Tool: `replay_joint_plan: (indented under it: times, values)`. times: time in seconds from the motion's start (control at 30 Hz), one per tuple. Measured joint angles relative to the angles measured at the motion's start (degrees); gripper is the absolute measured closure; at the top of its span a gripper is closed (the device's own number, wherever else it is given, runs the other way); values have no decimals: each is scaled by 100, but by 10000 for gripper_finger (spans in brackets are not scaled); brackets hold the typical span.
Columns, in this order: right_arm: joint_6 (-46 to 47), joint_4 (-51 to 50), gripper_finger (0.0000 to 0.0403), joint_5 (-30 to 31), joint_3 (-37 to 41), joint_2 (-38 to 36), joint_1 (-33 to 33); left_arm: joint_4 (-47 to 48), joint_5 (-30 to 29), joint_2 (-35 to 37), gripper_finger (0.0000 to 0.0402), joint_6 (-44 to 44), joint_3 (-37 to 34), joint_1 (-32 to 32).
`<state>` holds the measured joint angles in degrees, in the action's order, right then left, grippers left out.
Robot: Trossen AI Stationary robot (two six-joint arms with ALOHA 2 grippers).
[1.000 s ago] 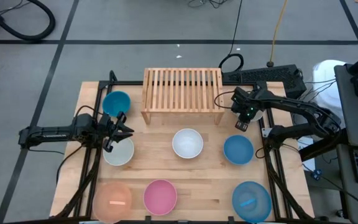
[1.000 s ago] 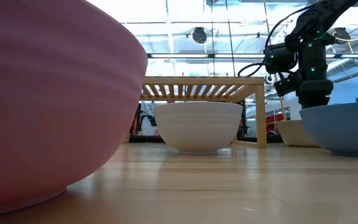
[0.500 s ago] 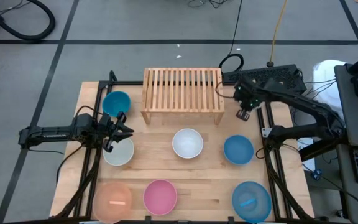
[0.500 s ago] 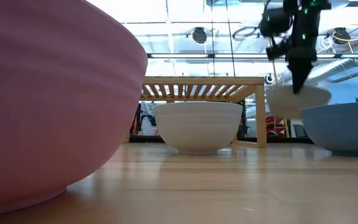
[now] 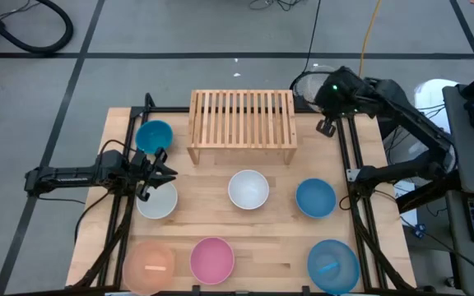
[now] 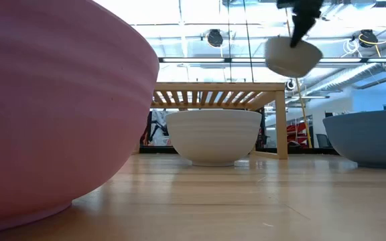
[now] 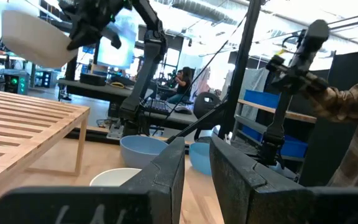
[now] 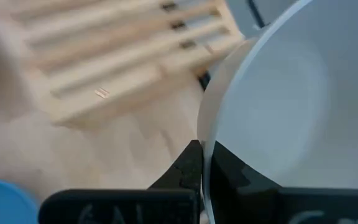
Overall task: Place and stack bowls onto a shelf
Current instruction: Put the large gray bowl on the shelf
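Note:
My right gripper (image 6: 302, 23) is shut on a white bowl (image 6: 292, 55), raised above the top of the light-wood shelf (image 5: 241, 123), off its right end. The left wrist view shows that bowl (image 7: 33, 38) in the air. In the high view the right arm (image 5: 336, 90) partly hides it. My left gripper (image 5: 164, 164) waits open above the far rim of a pale grey bowl (image 5: 155, 202). The other bowls sit on their bases on the table: teal (image 5: 155, 136), white (image 5: 248, 189), blue (image 5: 314, 197), peach (image 5: 149, 263), pink (image 5: 212, 259), light blue (image 5: 332, 265). My right gripper pinches the white bowl's rim (image 8: 204, 134) with one finger (image 8: 188, 165) outside the wall and the other finger (image 8: 229, 168) inside. The fingers come from above, pointing down. The bowl hangs below them, lifted clear and tilted.
The slatted shelf top (image 6: 213, 87) carries nothing. A black frame rail (image 5: 354, 189) runs along the table's right edge, and another (image 5: 122, 205) runs on the left. Beyond the table the left wrist view shows a plaid sleeve (image 7: 347, 112) and a seated person (image 7: 182, 78).
My right gripper has risen from the table right of the shelf and moved toward the far edge. It carried the white bowl up with it. The bowl stood on the table a second ago and now hangs tilted above shelf height.

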<state>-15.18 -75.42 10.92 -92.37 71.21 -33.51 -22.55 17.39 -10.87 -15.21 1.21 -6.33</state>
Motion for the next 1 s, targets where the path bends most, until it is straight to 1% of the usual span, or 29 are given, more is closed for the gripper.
replay_joint_plan:
  times: [0.07,0.23,0.3,0.57,0.73,0.9,1.0]
  values:
    - [-103,15,403,-198,-281,247,143,0,0,1,321,-2,0,-1]
    - [-418,-18,403,-262,-759,1005,549,0,2,0,321,-2,0,0]
    - [-524,4,403,-379,-891,1300,682,0,1,2,321,-5,0,-2]
    - [-1090,54,403,-396,-1297,2250,1134,1,2,1,321,-37,0,-2]
    - [-1192,-15,403,-901,-1301,2539,1234,0,2,0,321,-35,0,-2]
    - [-1398,-50,402,-1017,-1310,2613,1269,2,2,1,321,-60,0,-1]
    - [-1381,-50,392,-1089,-1310,2616,1266,2,12,1,321,-61,0,-1]
